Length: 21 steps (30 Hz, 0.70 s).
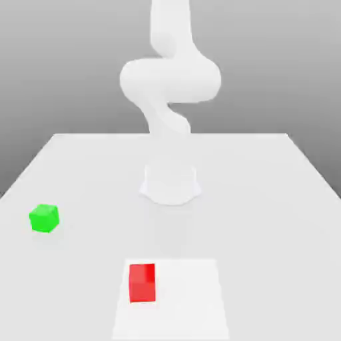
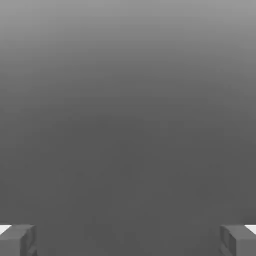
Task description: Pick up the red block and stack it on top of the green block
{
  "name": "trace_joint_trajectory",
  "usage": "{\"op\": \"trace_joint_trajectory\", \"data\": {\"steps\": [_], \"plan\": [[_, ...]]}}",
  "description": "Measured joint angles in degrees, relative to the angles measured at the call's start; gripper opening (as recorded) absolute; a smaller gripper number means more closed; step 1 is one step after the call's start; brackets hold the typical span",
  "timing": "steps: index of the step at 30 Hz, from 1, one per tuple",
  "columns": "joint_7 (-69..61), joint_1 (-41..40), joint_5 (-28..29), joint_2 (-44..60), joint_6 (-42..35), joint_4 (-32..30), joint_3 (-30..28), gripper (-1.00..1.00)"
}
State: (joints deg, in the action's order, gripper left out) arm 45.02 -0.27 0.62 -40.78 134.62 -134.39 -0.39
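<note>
The red block sat near the bottom of the exterior view, a little to the exterior view's left of centre, resting on a pale square patch close to that patch's left edge. The green block lay farther off at the exterior view's left edge, below mid-height, flat on the white table and turned cornerwise. Well apart like that, the two left room to take the red one without nudging its intended base, which probably needed to stay put.

In the hand view the claw stood wide open, a finger in each lower corner and nothing between them. That spread presumably suited reaching around a cube. The arm rose at the top middle of the exterior view, so picking up seemed the step still to do. There was no container; the patch looked flat, a marker rather than a tray.
</note>
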Motion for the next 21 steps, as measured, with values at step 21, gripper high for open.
{"op": "trace_joint_trajectory", "data": {"steps": [21], "plan": [[-11.54, -2.73, -1.37, 44.16, 25.2, -21.3, -4.16, 0.0]]}}
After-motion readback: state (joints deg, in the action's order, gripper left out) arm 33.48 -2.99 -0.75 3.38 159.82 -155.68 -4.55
